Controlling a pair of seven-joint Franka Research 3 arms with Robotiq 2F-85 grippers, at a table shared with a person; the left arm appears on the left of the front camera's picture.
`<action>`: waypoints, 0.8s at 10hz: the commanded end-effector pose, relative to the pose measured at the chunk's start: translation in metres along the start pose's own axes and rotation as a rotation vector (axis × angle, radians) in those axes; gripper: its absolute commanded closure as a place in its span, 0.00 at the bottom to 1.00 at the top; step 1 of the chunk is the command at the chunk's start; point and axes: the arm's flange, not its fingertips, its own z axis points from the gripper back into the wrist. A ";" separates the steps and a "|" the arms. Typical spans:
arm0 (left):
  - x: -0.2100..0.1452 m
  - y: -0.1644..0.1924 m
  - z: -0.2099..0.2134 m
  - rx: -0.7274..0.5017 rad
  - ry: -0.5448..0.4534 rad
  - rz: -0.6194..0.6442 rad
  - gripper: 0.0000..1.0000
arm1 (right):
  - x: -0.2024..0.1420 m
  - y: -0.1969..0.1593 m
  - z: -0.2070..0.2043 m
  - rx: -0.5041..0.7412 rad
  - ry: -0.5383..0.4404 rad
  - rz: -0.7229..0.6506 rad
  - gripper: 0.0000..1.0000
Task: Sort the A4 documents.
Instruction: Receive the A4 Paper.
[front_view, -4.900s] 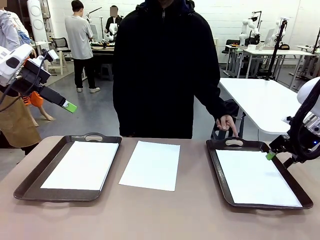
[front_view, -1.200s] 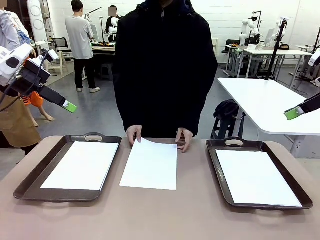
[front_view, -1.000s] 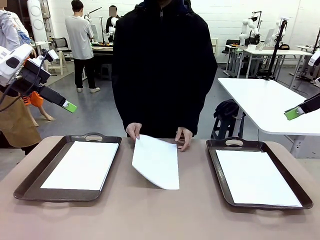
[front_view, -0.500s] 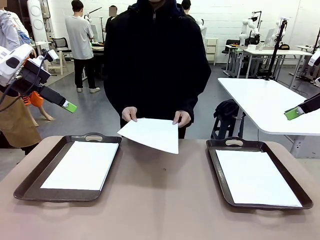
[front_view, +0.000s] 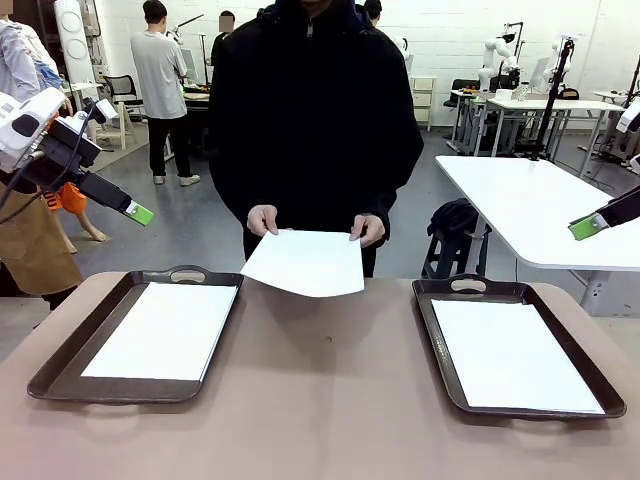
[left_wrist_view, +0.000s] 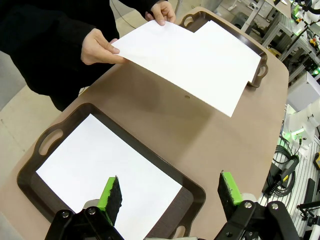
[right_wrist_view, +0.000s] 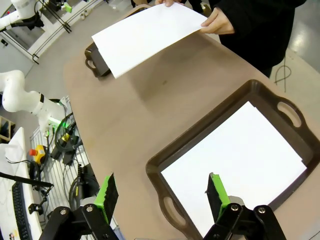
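Above the table: a person at the far side holds one plain white thin A4 sheet (front_view: 304, 263) in the air with both hands (front_view: 262, 220), clear of the long beige-brown table top (front_view: 330, 400) and between my two trays.
Table: one, my landmark for all that follows.
Trays: two dark brown rectangular handled trays on the table, the left tray (front_view: 70, 345) near its left end, the right tray (front_view: 440, 345) near its right end.
Tray sheets: one white stack or sheet lying flat in the left tray (front_view: 160, 330), one in the right tray (front_view: 510, 355); I cannot tell how many leaves each holds.
Sheets counted: three white surfaces, two in trays, one in the person's hands.
My left gripper (left_wrist_view: 170, 192): wide apart, empty, hanging above the left tray.
My right gripper (right_wrist_view: 162, 195): wide apart, empty, hanging above the right tray; in the front view it sits high off the table's right end (front_view: 590, 226).
Risk, handover: the held sheet is limp and thin; if I pinch only a corner it may droop, crease or slip free.
Risk, timing: the person's fingers sit on the sheet's far edge; reaching in too close could pinch them.
Risk, placing: a sheet dropped askew could catch a tray wall and lie half over the rim.
Risk, lifting: flat sheets in trays give my pads no edge, so I might drag several at once.
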 end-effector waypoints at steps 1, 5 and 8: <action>0.000 -0.001 0.000 0.001 0.000 -0.006 0.00 | 0.000 -0.001 -0.001 0.001 0.003 0.000 0.07; 0.000 -0.001 0.000 0.001 0.000 -0.006 0.00 | 0.000 -0.001 -0.001 0.001 0.003 0.000 0.07; 0.000 -0.001 0.000 0.001 0.000 -0.006 0.00 | 0.000 -0.001 -0.001 0.001 0.003 0.000 0.07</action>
